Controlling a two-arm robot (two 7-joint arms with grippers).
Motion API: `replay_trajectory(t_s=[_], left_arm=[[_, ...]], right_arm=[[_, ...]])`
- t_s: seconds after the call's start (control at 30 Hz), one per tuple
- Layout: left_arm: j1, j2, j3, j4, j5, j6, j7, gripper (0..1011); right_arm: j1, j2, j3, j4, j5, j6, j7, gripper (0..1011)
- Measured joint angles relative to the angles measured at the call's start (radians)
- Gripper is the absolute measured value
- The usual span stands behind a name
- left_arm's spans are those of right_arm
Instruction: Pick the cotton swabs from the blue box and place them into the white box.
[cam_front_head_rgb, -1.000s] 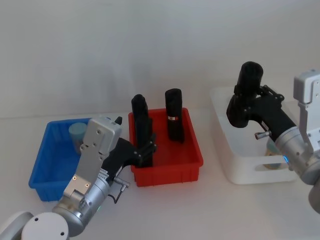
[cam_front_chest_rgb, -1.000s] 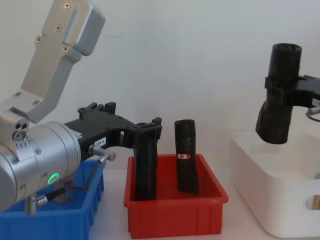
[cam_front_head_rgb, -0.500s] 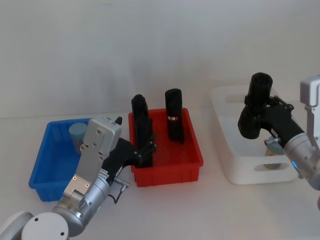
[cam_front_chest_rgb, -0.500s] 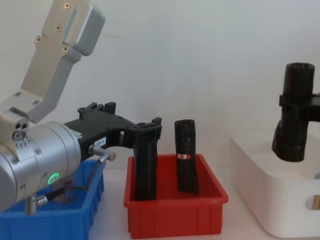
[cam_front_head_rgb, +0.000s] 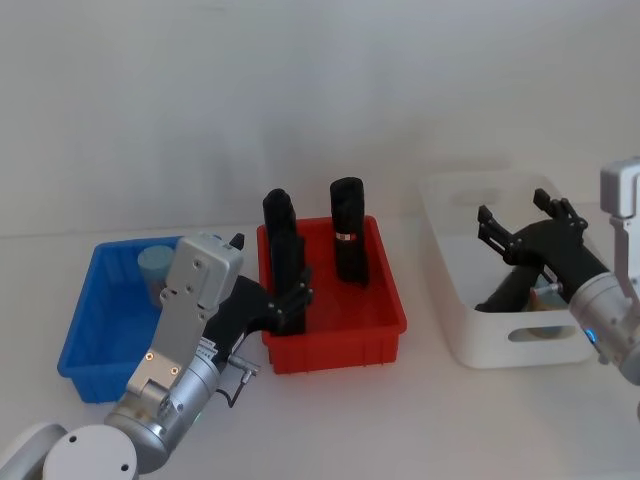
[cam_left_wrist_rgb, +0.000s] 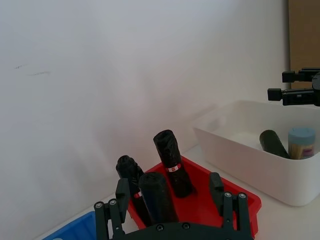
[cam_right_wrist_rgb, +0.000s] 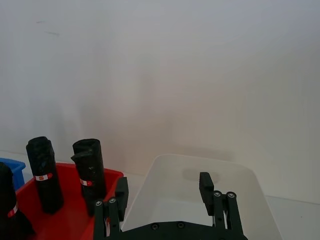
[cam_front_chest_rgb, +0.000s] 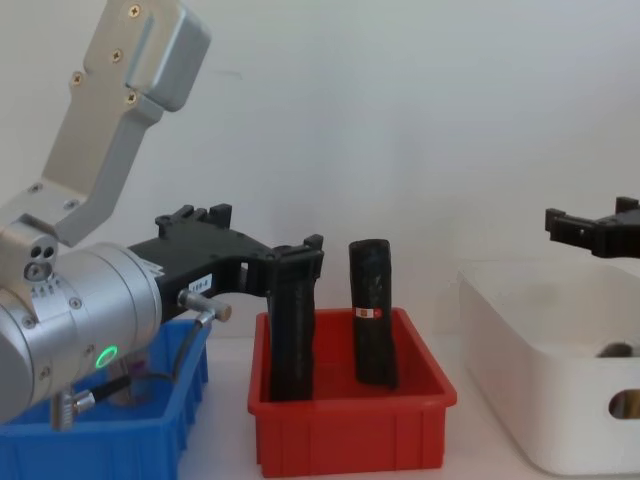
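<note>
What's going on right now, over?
Right claw open above white box; black roll lies inside beside a swab tub. Left claw open at red bin. Another tub in blue box.

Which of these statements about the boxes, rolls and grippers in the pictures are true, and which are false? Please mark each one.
1. A black roll lies inside the white box. True.
2. The right gripper is shut on a black roll. False: it is open and empty, above the white box.
3. The blue box holds a cotton swab tub. True.
4. The red bin holds only cotton swab tubs. False: upright black rolls stand in it.
5. The left gripper is open. True.
</note>
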Motion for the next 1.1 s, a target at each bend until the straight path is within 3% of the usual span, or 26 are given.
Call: replay_trajectory(t_s=[0.2,1.1], left_arm=[[0.000,0.000,0.000,0.000,0.000,0.000,0.000,1004],[0.000,0.000,0.000,0.000,0.000,0.000,0.000,1004]], right_arm=[[-0.004,0.001,0.002,-0.004,0.005,0.000,0.004,1000],[-0.009,0.003,0.003,-0.011,0.011,-0.003,0.010,1002]])
